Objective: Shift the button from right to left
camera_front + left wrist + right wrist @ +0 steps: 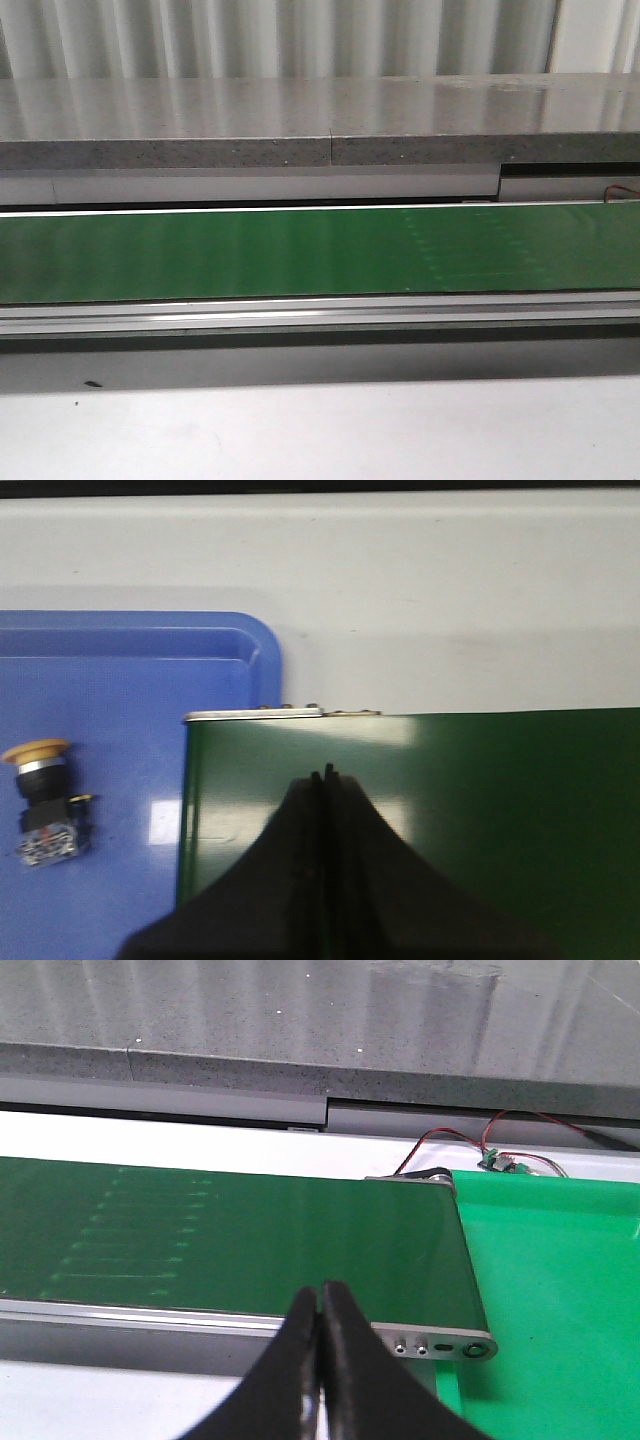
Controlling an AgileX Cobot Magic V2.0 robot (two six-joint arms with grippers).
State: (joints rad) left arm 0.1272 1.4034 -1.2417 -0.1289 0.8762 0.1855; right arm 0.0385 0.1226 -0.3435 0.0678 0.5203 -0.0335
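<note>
Button [44,802] with round yellow cap, black collar and boxy grey block lies on its side in the smooth blue tray [130,660], beside the left gripper [323,780], whose black fingers are pressed together over the glossy green belt [480,800]. The right gripper [321,1305] hangs likewise closed and empty above the belt's end, near a bright green tray [560,1290].

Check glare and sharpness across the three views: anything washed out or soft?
Front view: broad pale sheen on the green belt, streaky reflections on the grey ledge. Left wrist view: small bright glare patch on the blue tray; the button is slightly soft; the shut left gripper is blurred. Right wrist view: the shut right gripper is blurred; faint reflected dashes on the belt.
</note>
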